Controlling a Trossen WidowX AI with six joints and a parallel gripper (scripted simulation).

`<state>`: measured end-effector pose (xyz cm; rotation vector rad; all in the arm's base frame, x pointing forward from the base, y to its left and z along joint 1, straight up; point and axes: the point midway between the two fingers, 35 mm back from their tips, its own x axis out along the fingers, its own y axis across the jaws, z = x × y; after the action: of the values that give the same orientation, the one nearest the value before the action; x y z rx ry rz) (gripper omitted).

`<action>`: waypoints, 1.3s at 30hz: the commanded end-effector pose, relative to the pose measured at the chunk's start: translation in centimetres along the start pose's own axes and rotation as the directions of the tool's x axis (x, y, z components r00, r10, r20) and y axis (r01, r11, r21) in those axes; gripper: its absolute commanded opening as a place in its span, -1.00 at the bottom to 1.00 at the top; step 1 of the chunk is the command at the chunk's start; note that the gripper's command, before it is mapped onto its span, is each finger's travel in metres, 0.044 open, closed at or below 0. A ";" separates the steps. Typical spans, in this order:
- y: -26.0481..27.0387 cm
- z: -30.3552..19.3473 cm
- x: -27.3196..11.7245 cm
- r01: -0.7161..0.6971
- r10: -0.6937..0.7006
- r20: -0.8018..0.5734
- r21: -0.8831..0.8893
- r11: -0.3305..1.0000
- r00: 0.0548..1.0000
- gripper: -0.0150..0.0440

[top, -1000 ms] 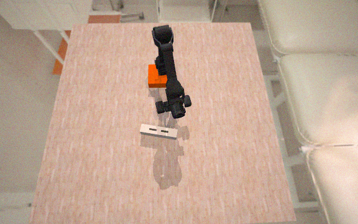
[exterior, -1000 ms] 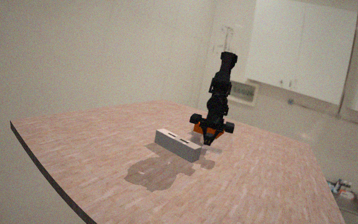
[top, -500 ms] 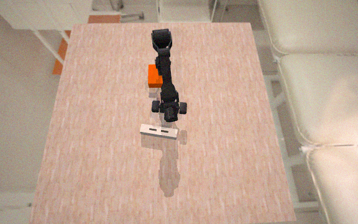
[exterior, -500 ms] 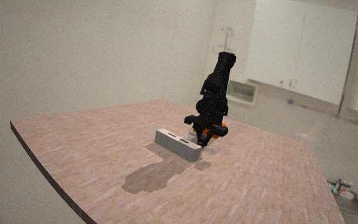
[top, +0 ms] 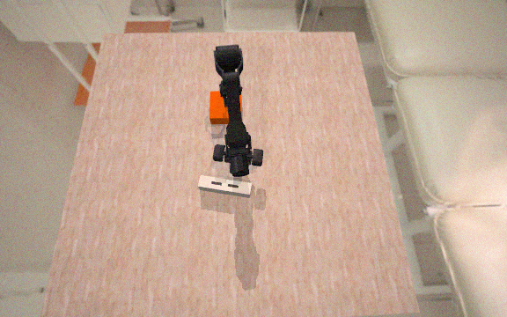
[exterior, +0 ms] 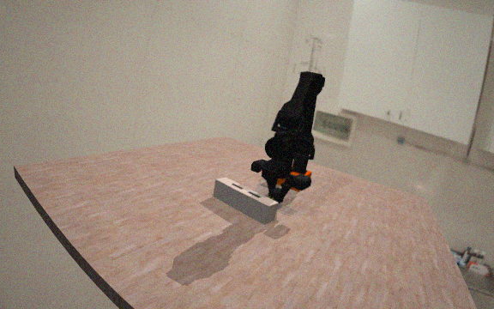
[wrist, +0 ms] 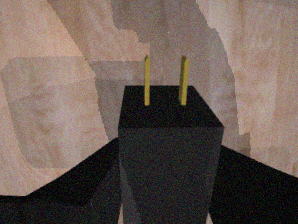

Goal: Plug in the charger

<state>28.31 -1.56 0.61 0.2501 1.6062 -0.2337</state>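
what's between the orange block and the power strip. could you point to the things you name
Top view: the gripper [top: 238,164] [exterior: 276,198] [wrist: 158,147] hangs over that stretch with part of the arm [top: 237,125] [exterior: 296,107]; wrist view: it holds the charger [wrist: 170,172].
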 end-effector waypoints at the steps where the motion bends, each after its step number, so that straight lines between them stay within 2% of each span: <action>1: 0.1 0.6 -0.2 -0.008 0.008 0.004 0.008 1.000 1.000 -0.49; 39: -0.3 4.2 -0.4 -0.010 0.010 0.006 0.044 0.999 1.000 -0.49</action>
<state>32.02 -3.19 0.62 0.2855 1.5984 -0.2668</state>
